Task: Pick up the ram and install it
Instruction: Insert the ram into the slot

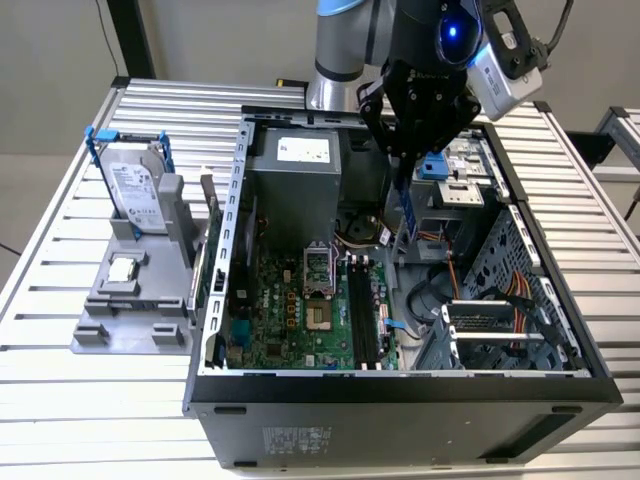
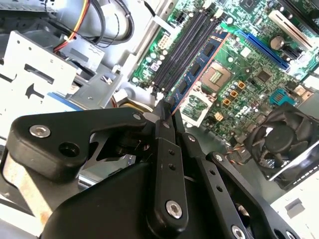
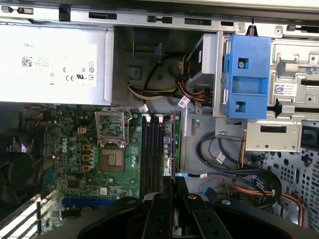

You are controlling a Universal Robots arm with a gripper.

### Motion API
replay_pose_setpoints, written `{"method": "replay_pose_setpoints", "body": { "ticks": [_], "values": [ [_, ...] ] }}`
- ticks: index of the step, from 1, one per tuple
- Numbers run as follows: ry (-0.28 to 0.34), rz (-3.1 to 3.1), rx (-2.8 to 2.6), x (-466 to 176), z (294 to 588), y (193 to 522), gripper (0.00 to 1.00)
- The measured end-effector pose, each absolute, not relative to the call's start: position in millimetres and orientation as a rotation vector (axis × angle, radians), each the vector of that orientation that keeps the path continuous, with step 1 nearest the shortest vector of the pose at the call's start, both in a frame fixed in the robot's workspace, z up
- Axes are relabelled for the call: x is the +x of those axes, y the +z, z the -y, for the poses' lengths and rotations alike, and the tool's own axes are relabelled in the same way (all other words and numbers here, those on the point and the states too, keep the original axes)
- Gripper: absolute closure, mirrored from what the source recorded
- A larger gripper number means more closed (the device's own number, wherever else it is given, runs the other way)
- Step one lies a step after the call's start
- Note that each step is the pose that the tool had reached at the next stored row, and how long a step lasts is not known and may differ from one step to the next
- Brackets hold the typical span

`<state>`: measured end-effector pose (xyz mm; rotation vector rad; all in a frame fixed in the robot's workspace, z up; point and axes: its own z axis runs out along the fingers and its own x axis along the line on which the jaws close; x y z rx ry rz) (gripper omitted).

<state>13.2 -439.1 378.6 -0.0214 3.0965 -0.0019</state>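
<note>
A: So, what does the black two-fingered gripper (image 2: 167, 110) hold?
B: It clamps one end of the long dark-blue ram stick (image 2: 200, 60), poised over black memory slots (image 2: 185, 39) on the green motherboard (image 2: 254, 74); a silver power-supply box (image 3: 50, 59) sits beyond.

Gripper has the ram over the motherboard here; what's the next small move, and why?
Probably ease it down toward the memory slots. The gripper is shut on the ram, which hangs edge-down, parallel to the empty black slots but not yet in one.
</note>
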Motion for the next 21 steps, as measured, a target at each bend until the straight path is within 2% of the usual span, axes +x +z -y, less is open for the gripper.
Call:
{"method": "replay_pose_setpoints", "body": {
  "ticks": [21],
  "values": [
    [-0.003,-3.097,0.018,28.5,435.8,378.6,1.0]
  ]
}}
